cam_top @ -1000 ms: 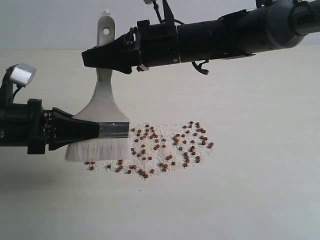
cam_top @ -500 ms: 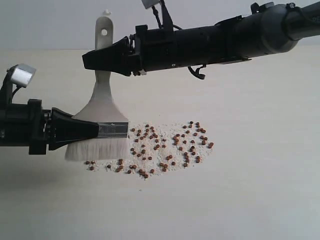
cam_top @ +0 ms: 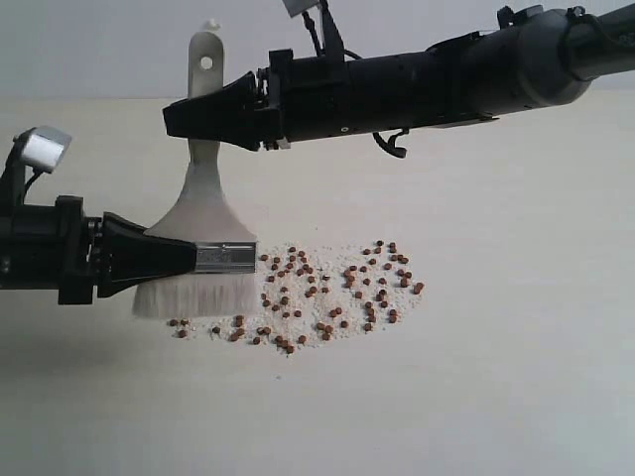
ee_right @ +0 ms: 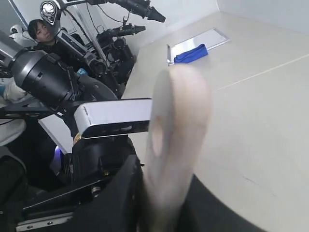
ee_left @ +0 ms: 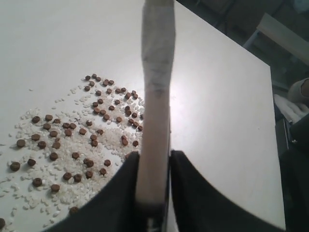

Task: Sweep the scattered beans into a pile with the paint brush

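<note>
Close beside beans (cam_top: 349, 281), upright paint brush (cam_top: 203, 213)

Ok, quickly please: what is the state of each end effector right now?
Left end effector: closed on the paint brush, at its ferrule.
Right end effector: closed on the brush's handle, near its upper end.

The paint brush (cam_top: 203, 213) had a pale, smooth wooden handle; its ferrule (cam_top: 226, 259) was shiny silver metal; its bristles (cam_top: 193, 297) soft, matt; the beans (cam_top: 347, 288) dull reddish-brown; the table (cam_top: 496, 377) smooth, matt.
</note>
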Controlling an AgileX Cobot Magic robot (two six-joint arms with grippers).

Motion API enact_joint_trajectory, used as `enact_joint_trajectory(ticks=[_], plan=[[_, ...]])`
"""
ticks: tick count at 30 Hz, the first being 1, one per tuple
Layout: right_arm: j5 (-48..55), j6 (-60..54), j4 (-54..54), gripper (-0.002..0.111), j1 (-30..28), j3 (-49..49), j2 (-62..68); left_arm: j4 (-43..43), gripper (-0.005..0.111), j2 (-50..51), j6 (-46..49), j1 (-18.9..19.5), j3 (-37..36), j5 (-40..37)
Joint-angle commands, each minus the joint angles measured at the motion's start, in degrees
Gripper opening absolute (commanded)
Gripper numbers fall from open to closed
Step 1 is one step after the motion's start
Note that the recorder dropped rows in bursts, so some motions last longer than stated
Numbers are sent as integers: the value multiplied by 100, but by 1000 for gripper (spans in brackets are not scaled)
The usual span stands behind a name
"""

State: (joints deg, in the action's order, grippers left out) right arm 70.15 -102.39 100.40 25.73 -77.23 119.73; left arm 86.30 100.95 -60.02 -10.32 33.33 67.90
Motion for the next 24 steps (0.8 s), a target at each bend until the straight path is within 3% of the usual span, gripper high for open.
enact_joint_trajectory(ticks=[1,3,8,11,13,15,16,19,24], plan=[[-276,-115,-45,0,-20,-34,0,-148,56,6,-109,0,22,206],[-691,-92,-45,0,-20,-34,-100,-148,65,6,-143,0,22,206],[-1060,35,-45,0,-36,-34,-414,-51,66,-197,-187,0,22,206],[-2316,144,-45,0,-36,163,-956,206,66,-474,-354,0,22,206],[-3374,45,-45,0,-49,575,-1529,333,49,-687,-622,0,22,206],[-3914,-130,-45,0,-91,997,-2121,379,10,-874,-786,0,-92,206],[-4026,-130,-45,0,-154,1215,-2484,303,1,-986,-773,0,-199,206],[-4422,-28,-45,0,-450,1885,-3483,196,0,-1384,-683,0,-551,206],[-5665,-19,-45,0,-521,2918,-4787,-849,0,-2276,-97,0,-1385,206]])
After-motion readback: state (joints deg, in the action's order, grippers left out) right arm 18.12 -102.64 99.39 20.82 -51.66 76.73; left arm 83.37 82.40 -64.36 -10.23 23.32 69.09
